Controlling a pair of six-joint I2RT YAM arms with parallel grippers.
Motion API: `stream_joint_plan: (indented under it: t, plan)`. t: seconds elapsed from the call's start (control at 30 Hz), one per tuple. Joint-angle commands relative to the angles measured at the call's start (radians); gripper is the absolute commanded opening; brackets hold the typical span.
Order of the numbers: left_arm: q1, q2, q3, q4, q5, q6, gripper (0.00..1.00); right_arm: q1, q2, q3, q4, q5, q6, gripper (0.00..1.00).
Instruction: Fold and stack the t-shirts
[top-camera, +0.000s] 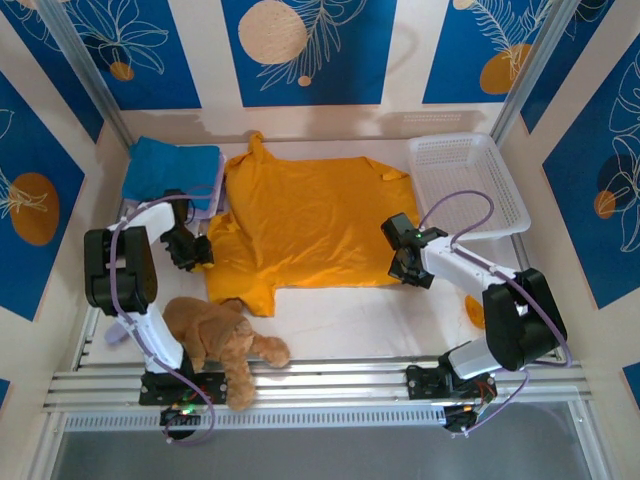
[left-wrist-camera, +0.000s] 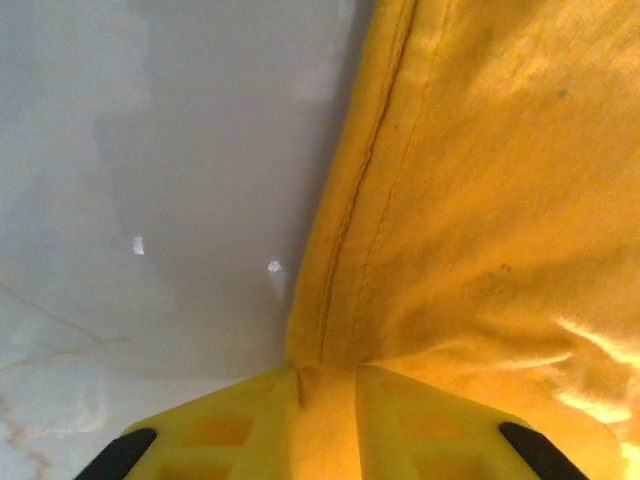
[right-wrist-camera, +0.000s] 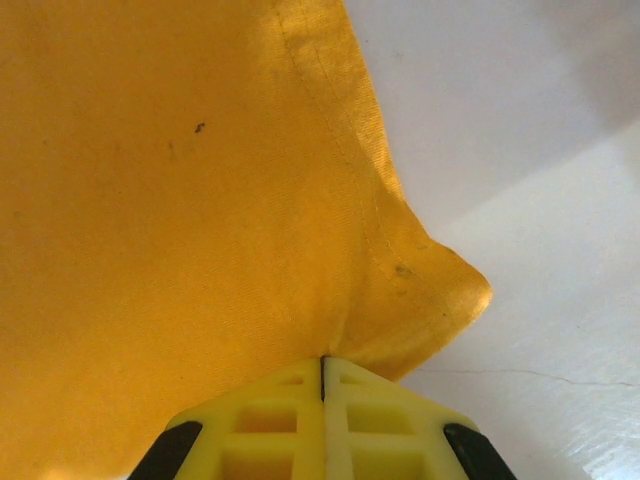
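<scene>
Left end effector (left-wrist-camera: 327, 390) is closing on, and right end effector (right-wrist-camera: 322, 368) pinches, an edge of the orange t-shirt (top-camera: 310, 220).

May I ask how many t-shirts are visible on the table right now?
3: a mustard-orange t-shirt spread in the middle, a folded blue t-shirt at the far left, and a pale lilac t-shirt mostly under it; others may be hidden beneath.
</scene>
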Motion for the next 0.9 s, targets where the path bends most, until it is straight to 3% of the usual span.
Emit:
stream_joint_plan:
  t: [0.0, 0.23, 0.63, 0.87]
  plan:
    - [-0.004, 0.013, -0.015, 0.02, 0.028, -0.01, 0.17, -0.002, -0.028, 0.003, -0.04, -0.006, -0.008, 0.0]
    - [-0.012, -0.046, -0.049, 0.01, -0.001, -0.004, 0.0, -0.004, -0.07, -0.015, -0.048, -0.004, -0.011, 0.0]
    - [-0.012, -0.236, -0.134, -0.078, 0.0, -0.021, 0.0, 0.01, -0.15, -0.061, -0.075, -0.006, -0.008, 0.0]
    - [-0.015, -0.293, -0.189, -0.073, 0.06, -0.04, 0.0, 0.026, -0.192, -0.075, -0.095, -0.01, -0.005, 0.0]
